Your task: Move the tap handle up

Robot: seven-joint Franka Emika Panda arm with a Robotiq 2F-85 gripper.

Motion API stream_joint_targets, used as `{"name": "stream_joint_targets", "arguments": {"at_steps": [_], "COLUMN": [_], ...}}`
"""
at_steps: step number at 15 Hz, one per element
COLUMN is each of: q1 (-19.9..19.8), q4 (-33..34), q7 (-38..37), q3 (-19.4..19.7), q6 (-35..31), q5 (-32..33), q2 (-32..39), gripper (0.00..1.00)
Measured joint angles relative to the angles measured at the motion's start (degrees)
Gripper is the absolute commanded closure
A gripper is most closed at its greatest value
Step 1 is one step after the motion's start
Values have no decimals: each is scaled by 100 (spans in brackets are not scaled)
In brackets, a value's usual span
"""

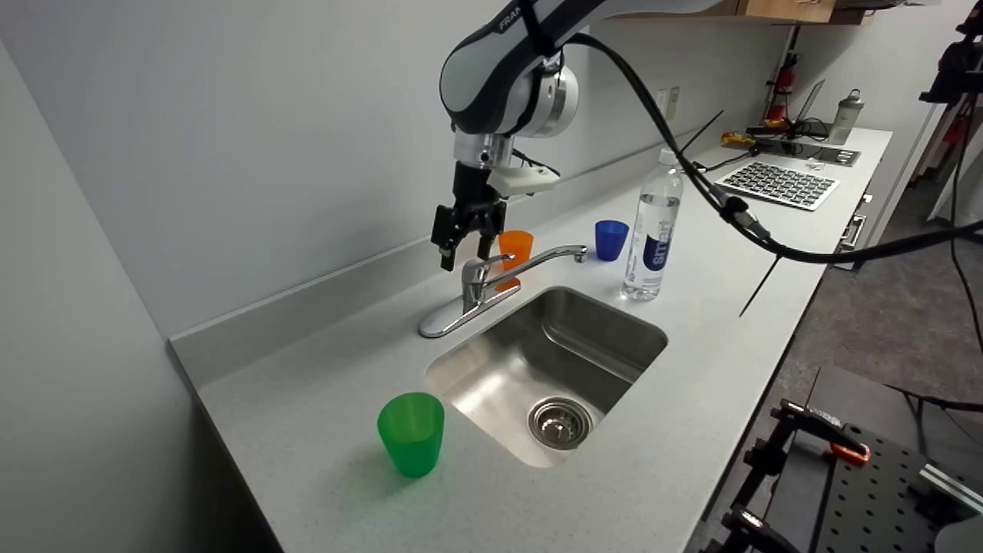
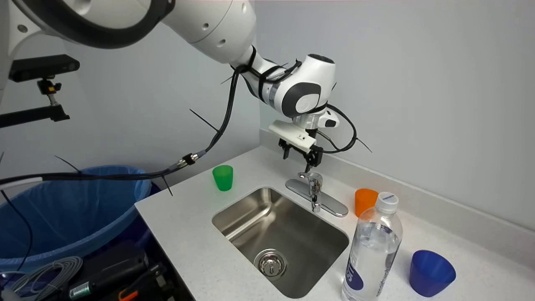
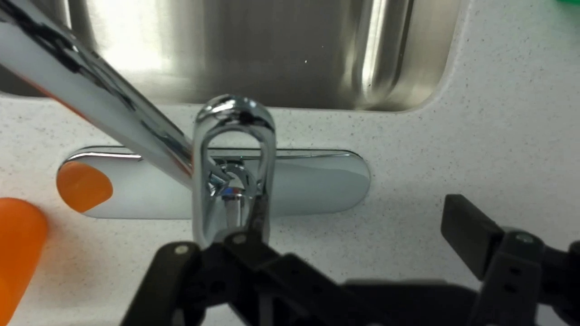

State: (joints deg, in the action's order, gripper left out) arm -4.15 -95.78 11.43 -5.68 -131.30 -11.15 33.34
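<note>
The tap handle is a short chrome lever with an open loop shape on top of the faucet body. It shows in both exterior views (image 1: 495,260) (image 2: 306,174) and in the wrist view (image 3: 234,108). It points toward the sink and slopes upward. My gripper (image 1: 466,255) is open, above and behind the faucet base; it also shows in an exterior view (image 2: 297,161). In the wrist view the gripper (image 3: 358,210) has its left finger overlapping the handle's near end; I cannot tell whether they touch. The right finger stands apart over the counter. Nothing is between the fingers.
The chrome spout (image 3: 90,86) angles over the sink (image 1: 499,422). An orange cup (image 2: 365,200) stands close beside the faucet. A water bottle (image 1: 653,230) and a blue cup (image 1: 610,240) stand beyond it. A green cup (image 1: 412,434) is at the opposite side. A wall rises behind.
</note>
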Motion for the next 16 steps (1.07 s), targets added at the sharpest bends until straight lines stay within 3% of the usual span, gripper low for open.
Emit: {"name": "stream_joint_targets", "arguments": {"at_steps": [7, 9, 16], "q1": [-3, -3, -3], "q4": [148, 148, 153], "q7": [0, 6, 131], "q3": [103, 103, 121], "q6": [341, 343, 303], "q5": [59, 64, 277], "q2": [1, 9, 41], "gripper": [88, 100, 100]}}
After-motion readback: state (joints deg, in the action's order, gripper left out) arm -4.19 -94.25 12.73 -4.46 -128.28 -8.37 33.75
